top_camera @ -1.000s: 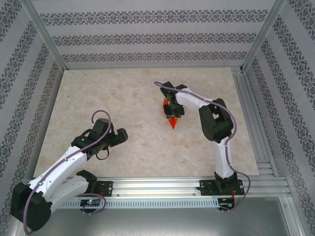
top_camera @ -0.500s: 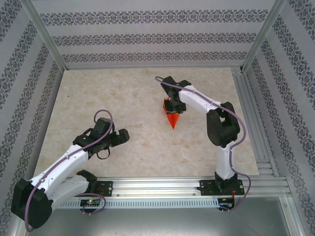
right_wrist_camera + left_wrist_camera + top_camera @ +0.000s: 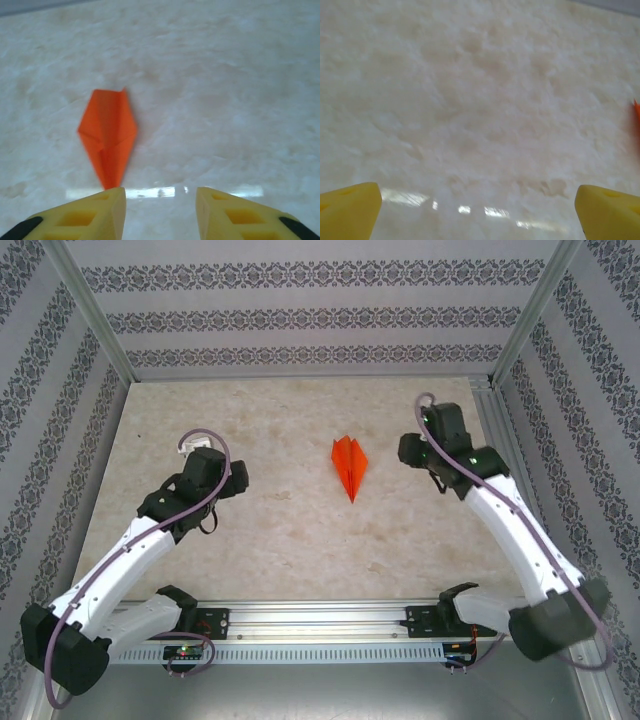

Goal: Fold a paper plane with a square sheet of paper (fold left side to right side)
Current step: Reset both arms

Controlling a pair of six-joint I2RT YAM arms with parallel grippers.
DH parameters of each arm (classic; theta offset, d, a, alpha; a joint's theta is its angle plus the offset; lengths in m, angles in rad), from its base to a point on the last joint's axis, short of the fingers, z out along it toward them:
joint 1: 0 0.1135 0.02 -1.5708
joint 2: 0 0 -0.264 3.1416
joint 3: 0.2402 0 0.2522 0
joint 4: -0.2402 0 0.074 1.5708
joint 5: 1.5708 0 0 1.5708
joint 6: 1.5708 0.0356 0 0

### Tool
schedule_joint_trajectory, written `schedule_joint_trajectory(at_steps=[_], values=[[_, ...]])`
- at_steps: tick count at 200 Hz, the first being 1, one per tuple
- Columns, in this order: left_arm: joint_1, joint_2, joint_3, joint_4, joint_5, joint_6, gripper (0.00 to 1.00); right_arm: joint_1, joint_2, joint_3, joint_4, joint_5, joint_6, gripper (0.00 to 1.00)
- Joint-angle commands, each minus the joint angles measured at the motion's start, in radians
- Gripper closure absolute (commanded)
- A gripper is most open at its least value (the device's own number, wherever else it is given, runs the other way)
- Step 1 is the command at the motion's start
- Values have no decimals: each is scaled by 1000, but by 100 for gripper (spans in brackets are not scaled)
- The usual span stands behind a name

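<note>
The paper plane is a slim bright orange dart lying flat on the marble table, its point toward the near edge. In the right wrist view the paper plane lies ahead and left of my right gripper, whose yellow fingers stand apart with bare table between them. From above, the right gripper hangs a short way right of the plane, not touching it. My left gripper is well left of the plane. Its yellow fingertips are spread wide over bare table, and an orange sliver of the paper plane shows at the right edge.
The marble table is bounded by patterned walls on three sides and aluminium posts at the back corners. An aluminium rail carrying both arm bases runs along the near edge, and rails line the right side.
My right gripper let go of the paper plane, opened and drew back to the right; the plane now lies alone on the table. The left arm swung farther from the near edge.
</note>
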State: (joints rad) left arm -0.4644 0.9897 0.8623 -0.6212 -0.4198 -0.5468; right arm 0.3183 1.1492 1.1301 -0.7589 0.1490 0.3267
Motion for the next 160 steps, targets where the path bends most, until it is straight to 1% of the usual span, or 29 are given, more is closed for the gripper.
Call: schedule_joint_trajectory(at_steps=[1, 11, 20, 37, 42, 44, 63, 82, 96, 110, 124, 138, 147, 160], values=[[12, -53, -27, 168, -222, 170, 0, -57, -115, -137, 189, 82, -69, 47], [13, -67, -54, 232, -264, 216, 0, -100, -157, -189, 229, 81, -84, 40], [14, -73, -77, 282, -302, 253, 0, -138, -187, -232, 260, 82, -87, 32], [16, -69, -126, 372, -357, 336, 0, -212, -225, -324, 348, 63, -95, 11], [19, -65, -142, 399, -365, 362, 0, -232, -234, -355, 383, 60, -98, 3], [20, -64, -149, 409, -367, 373, 0, -238, -238, -367, 400, 62, -98, 2], [40, -44, -214, 503, -343, 448, 0, -299, -258, -518, 598, 84, -91, 2], [73, -19, -264, 555, -332, 452, 0, -339, -236, -657, 800, 125, -77, 2], [106, -12, -311, 613, -276, 465, 0, -352, -190, -729, 944, 144, -100, 2], [139, -5, -362, 691, -218, 494, 0, -354, -120, -748, 1025, 144, -133, 2], [169, 9, -402, 761, -185, 512, 0, -354, -51, -756, 1114, 145, -158, 2], [197, 28, -436, 832, -142, 527, 0, -354, 33, -782, 1276, 137, -185, 2], [213, 42, -455, 884, -116, 534, 0, -354, 54, -764, 1285, 108, -205, 2], [229, 62, -485, 964, -86, 539, 0, -344, 112, -769, 1405, 72, -243, 2]])
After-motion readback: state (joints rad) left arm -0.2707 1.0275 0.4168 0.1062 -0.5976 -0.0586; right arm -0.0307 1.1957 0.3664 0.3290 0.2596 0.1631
